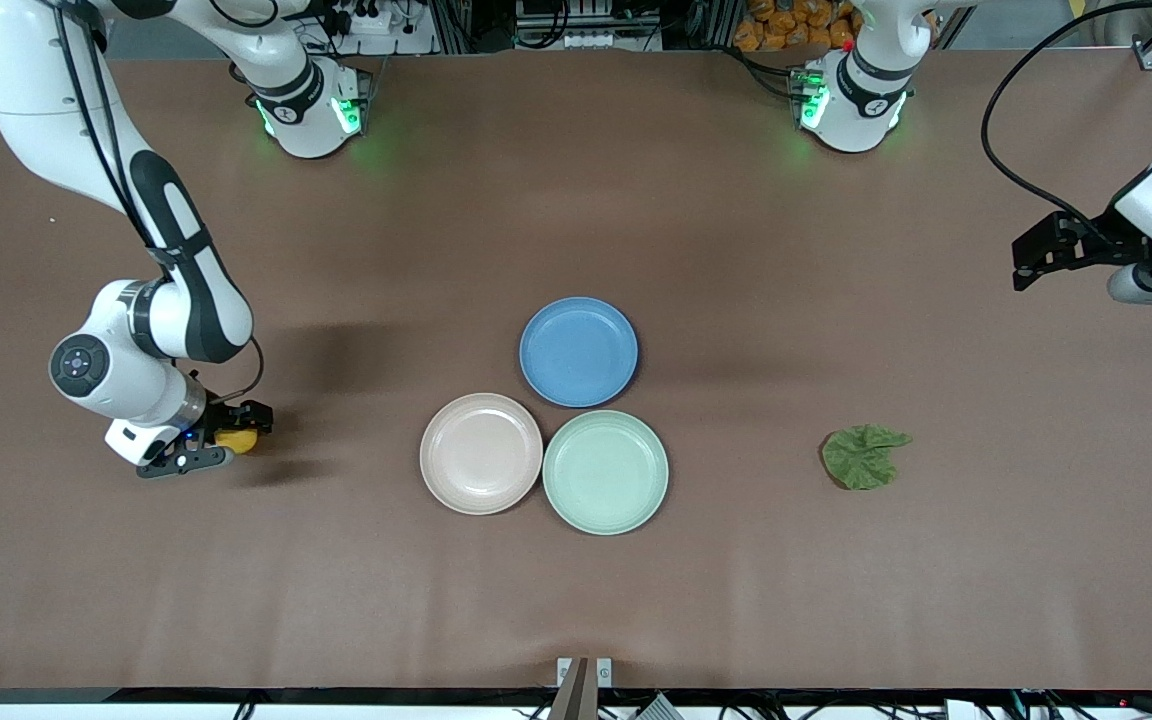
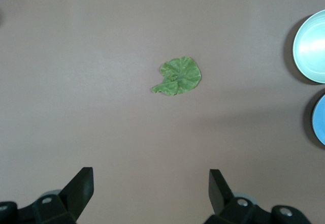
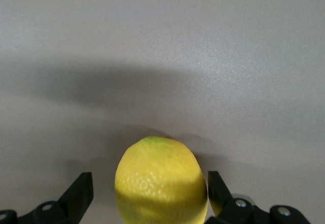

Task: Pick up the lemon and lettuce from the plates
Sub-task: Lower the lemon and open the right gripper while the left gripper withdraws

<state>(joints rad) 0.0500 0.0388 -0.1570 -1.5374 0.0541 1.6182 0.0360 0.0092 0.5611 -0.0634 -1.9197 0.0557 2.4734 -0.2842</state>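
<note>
The counter is a broad brown surface, and at its middle sit 3 plates touching one another: the blue plate farthest from the front camera, the beige-pink plate and the mint-green plate side by side nearer to it. All 3 are bare, so both items appear to be off their plates already.

The lettuce lies flat on the counter toward the left arm's end, well apart from the plates. The left gripper hangs high over that end of the counter; in the left wrist view its jaws stand spread wide with nothing between them, and the lettuce shows far below on bare surface. That arm seems to be waiting.

The lemon is at the right arm's end, low over the counter or resting on it; which one cannot be told. The right gripper surrounds it. In the right wrist view the lemon sits between the jaws, which look spread, with a gap visible on at least 1 side, so it reads as let go or nearly so.

By this judgement little is left beyond the right arm lifting clear. Nothing stands in either arm's way; the counter around both items carries no other objects.
</note>
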